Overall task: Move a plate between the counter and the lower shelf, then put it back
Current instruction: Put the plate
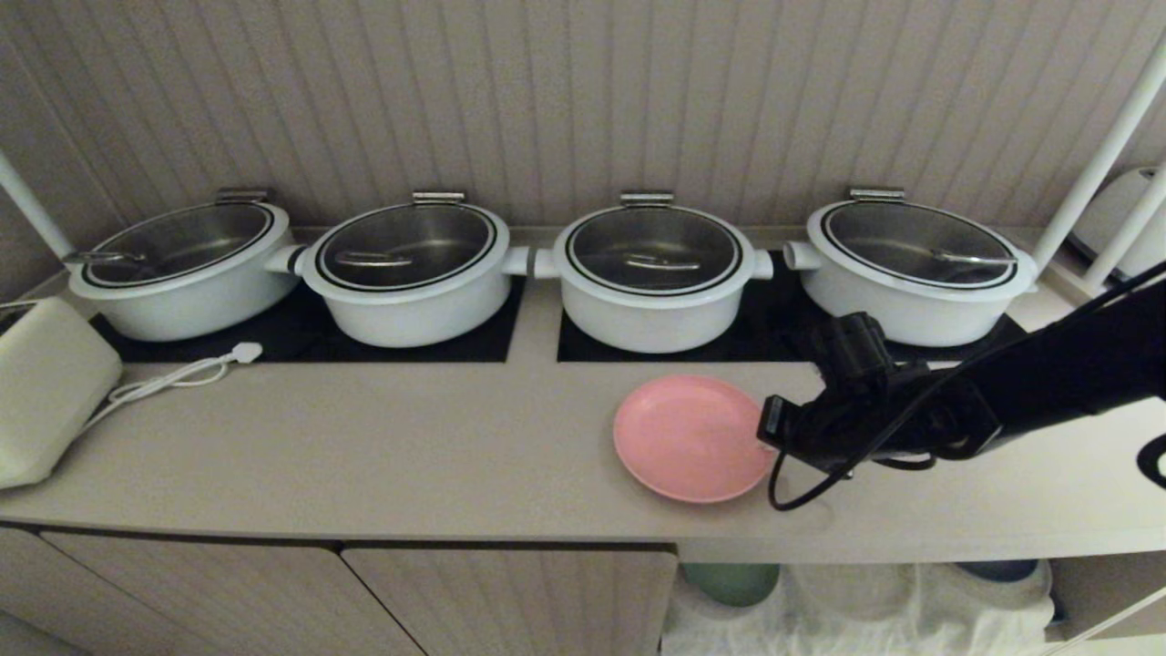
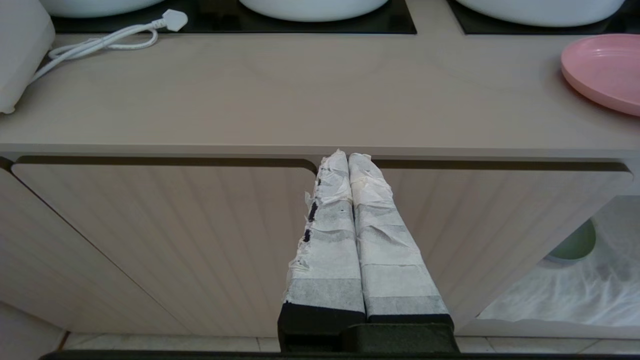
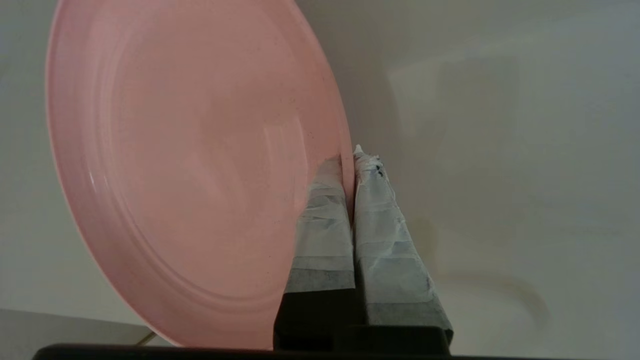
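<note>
The pink plate [image 1: 690,437] lies on the beige worktop [image 1: 364,446], near the front edge, in front of the third of four white lidded pots [image 1: 652,278] that stand in a row on black hob panels [image 1: 765,333]. The right claw [image 3: 350,160] reaches in from the robot's right and is clamped on the plate's right rim: in the right wrist view one taped finger [image 3: 322,220] lies over the inside of the rim and the other sits against its outer side, tips pressed together on the edge. Whether the plate is flat on the worktop or slightly lifted cannot be told.

The left claw [image 2: 347,157] hangs before the closed cabinet doors [image 2: 165,240], below the worktop's front edge, its taped fingers together and holding nothing.

Below the worktop at the right, the lower shelf [image 1: 856,620] shows an off-white cloth, with a green plate [image 1: 731,581] at its left. A white appliance [image 1: 46,387] with a loose cord and plug [image 1: 244,352] sits at the worktop's left end.
</note>
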